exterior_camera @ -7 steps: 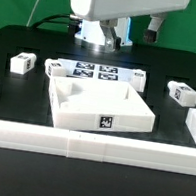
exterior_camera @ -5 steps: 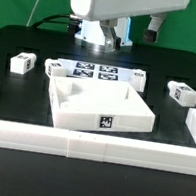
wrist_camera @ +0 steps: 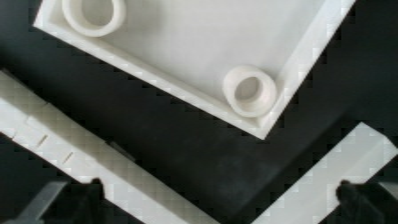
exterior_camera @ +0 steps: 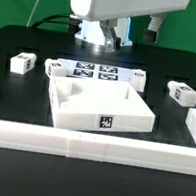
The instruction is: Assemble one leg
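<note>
Gaping empty above the tray (exterior_camera: 79, 109), the hand (wrist_camera: 214, 195) hangs apart from each leg (exterior_camera: 181, 93).

no readable text, only square coded tags (exterior_camera: 106, 120) on tray (exterior_camera: 79, 108), leg (exterior_camera: 181, 93), marker board (exterior_camera: 95, 71).

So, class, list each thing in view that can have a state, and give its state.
gripper: open, holding nothing.
tray part: flat on the table, hollow side up, not gripped.
leg at the exterior view's left: loose on the table, unattached.
leg at the exterior view's right: loose on the table, unattached.
front border rail: lying along the table's near edge.
</note>
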Robot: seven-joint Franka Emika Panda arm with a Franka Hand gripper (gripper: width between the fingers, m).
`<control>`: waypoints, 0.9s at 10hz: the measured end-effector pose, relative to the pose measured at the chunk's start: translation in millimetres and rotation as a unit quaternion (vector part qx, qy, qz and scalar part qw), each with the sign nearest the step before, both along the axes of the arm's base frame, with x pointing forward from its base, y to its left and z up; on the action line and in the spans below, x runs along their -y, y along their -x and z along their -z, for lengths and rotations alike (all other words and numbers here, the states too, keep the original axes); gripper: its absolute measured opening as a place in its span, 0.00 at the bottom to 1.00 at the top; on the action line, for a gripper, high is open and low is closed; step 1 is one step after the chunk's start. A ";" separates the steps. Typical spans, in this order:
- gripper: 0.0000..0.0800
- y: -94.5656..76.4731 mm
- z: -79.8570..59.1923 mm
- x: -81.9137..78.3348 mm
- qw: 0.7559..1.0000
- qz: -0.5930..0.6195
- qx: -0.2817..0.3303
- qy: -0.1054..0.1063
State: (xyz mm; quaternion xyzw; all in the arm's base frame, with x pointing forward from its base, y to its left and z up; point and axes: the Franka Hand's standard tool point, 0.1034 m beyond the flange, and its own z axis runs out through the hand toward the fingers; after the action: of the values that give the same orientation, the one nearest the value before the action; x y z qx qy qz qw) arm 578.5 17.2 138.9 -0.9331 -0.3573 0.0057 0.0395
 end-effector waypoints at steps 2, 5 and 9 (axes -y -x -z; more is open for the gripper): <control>0.81 4.5 4.8 1.1 1.000 -0.021 0.004 0.000; 0.81 19.7 22.7 1.9 0.991 -0.129 0.029 0.006; 0.81 22.8 27.0 0.3 0.984 -0.174 0.029 0.014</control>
State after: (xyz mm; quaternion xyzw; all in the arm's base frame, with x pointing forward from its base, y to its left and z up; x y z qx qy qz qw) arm 555.8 16.9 111.9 -0.8568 -0.5153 -0.0096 0.0146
